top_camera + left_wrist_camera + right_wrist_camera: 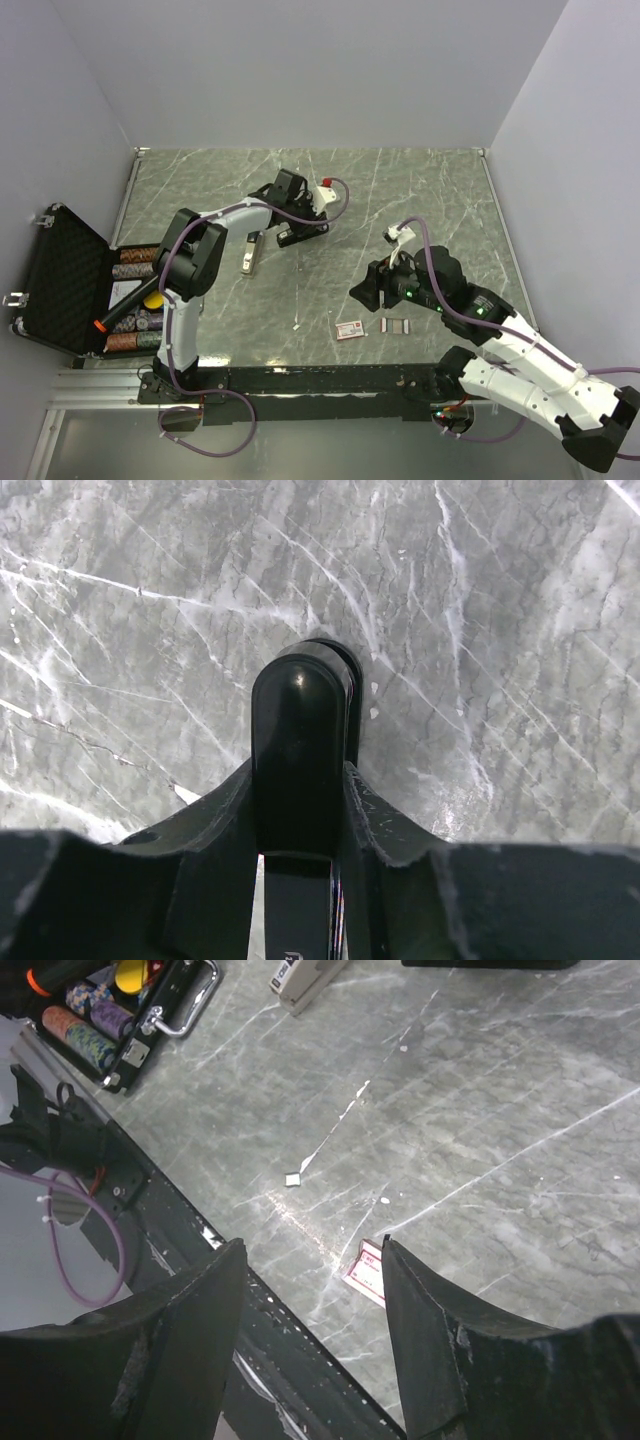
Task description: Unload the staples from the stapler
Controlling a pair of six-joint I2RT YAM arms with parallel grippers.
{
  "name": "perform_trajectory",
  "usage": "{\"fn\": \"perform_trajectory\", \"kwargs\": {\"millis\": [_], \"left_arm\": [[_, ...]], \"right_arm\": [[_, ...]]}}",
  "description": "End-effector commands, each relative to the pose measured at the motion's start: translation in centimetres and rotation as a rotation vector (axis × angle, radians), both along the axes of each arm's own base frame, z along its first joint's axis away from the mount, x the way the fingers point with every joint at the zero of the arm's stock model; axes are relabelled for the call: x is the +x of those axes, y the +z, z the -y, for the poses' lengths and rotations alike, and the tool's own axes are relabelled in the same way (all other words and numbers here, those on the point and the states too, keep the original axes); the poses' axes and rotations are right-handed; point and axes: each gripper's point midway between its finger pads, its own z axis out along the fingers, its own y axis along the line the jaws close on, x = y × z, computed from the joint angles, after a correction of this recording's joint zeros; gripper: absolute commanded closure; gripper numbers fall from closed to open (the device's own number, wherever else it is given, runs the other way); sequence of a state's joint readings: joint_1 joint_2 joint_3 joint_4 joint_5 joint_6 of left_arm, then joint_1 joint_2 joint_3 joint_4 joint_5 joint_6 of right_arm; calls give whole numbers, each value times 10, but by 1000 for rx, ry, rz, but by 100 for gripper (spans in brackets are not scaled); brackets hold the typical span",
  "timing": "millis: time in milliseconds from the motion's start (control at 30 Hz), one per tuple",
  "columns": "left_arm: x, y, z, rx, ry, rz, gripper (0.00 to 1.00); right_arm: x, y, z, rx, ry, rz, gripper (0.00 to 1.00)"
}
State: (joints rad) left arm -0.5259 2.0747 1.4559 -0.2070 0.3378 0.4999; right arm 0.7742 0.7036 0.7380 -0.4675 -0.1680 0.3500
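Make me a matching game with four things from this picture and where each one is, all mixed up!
Things:
1. black stapler
2. white stapler
3. small box
4. open case

Places:
a. at the far left, with chips inside
b. between the fingers of the left pincer
c. lying free, just left of the black one
d. near the front edge, beside the staples

Pairs: 1-b, 2-c, 3-d, 4-a
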Motion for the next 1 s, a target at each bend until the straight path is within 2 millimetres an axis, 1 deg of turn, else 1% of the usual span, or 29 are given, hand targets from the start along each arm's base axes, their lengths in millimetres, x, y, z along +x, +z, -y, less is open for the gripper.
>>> {"fn": "perform_trajectory", "kwargs": {"millis": [0,100,133,233,300,400,500,533,600,700,733,767,867,967], "left_arm": [[7,27,12,-57,6,15,78],[-2,35,21,-99,-24,-48,92],[-5,38,23,-113,-30,-63,99],[-15,63,31,-189,-50,-68,99],[-24,81,33,-243,-59,-62,99],[-42,106,37,-304,-90,-69,99],[-70,130,42,-367,-142,-102,99],[-81,141,45,-399,-171,-109,99],[-107,154,52,-424,-231,-133,99],[-144,172,58,-463,-311,-180,99],[-157,179,58,-477,-339,-190,99],[-167,181,58,-480,-357,-200,99],[-197,198,53,-516,-405,-213,99],[-220,214,44,-559,-441,-216,99]], "right_arm": [[2,4,-3,33,1,18,38],[4,4,-2,24,-12,25,38],[6,3,-1,15,-16,30,38],[10,8,4,-6,-32,56,38],[13,16,5,-8,-33,83,38],[16,33,6,-10,-25,126,39],[16,45,3,-24,24,151,39],[14,52,0,-23,57,159,40],[8,60,-5,-37,118,156,42],[6,75,-5,-25,131,176,44],[4,80,-4,-17,139,192,43],[3,85,-3,-12,141,204,44],[-4,96,-5,6,177,221,46],[-8,102,-5,9,201,223,48]]}}
